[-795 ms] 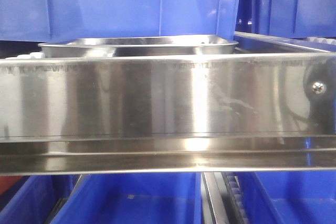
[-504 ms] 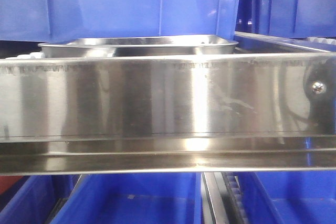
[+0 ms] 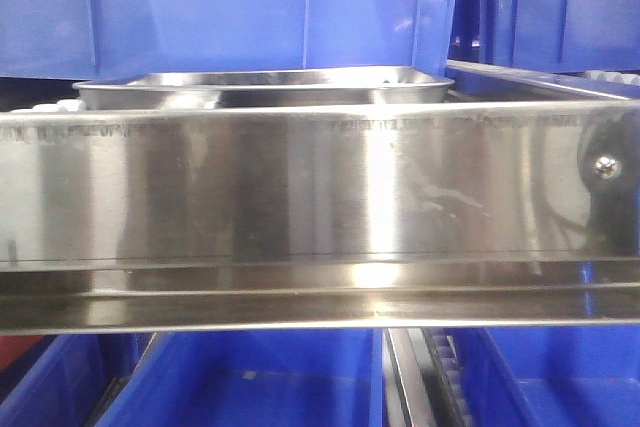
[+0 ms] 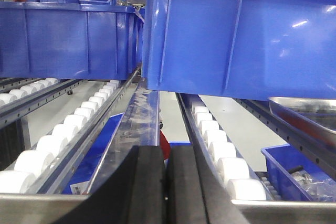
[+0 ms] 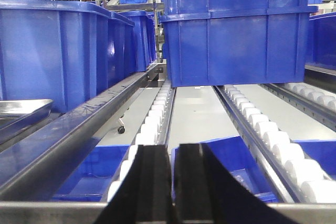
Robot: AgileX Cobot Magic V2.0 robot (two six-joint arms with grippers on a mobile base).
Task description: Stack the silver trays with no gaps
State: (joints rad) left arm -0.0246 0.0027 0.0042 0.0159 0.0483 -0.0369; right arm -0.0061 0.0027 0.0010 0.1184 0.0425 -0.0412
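Nothing has moved since a moment ago; both arms are parked low at the rail.
Left gripper (image 4: 168, 156) is pressed together and empty. The silver tray (image 3: 260, 87) sits between the arms, behind the steel rail (image 3: 320, 197) and before a blue bin (image 3: 250, 7). Right gripper (image 5: 172, 153) is likewise together, likely awaiting a reach.

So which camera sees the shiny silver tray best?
The front-facing view: the silver tray shows its whole front rim and both rounded corners above the steel rail. The left wrist view catches only a tray corner at its right edge; the right wrist view only a corner at its left edge.
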